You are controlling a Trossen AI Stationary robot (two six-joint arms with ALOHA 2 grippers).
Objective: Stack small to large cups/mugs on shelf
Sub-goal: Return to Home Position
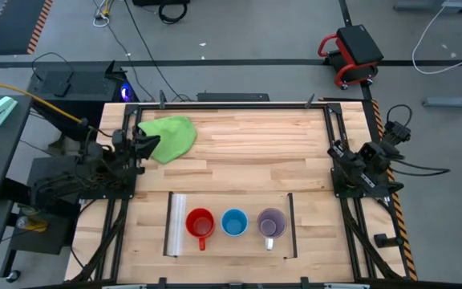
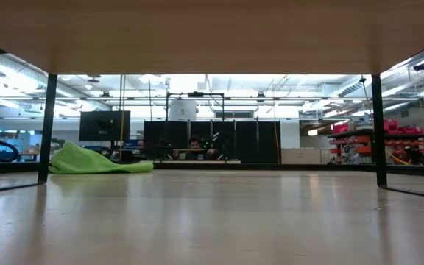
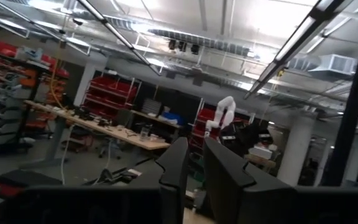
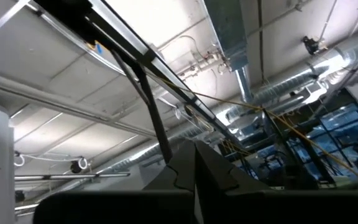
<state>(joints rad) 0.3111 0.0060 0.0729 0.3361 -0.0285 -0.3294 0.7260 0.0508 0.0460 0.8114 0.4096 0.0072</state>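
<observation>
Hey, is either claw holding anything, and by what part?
Nothing is held. The left claw and the right claw are both empty; the three mugs stand free on the shelf.

Nothing legible right now: the red mug (image 1: 200, 222), blue mug (image 1: 234, 222) and purple mug (image 1: 272, 222) show no print, and the red bins (image 3: 107, 93) beyond the left gripper (image 3: 195, 142) are too small to read.

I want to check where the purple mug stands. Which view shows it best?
The high view: the purple mug stands on the shelf, beside the blue mug. The low view and both wrist views do not show it.
</observation>
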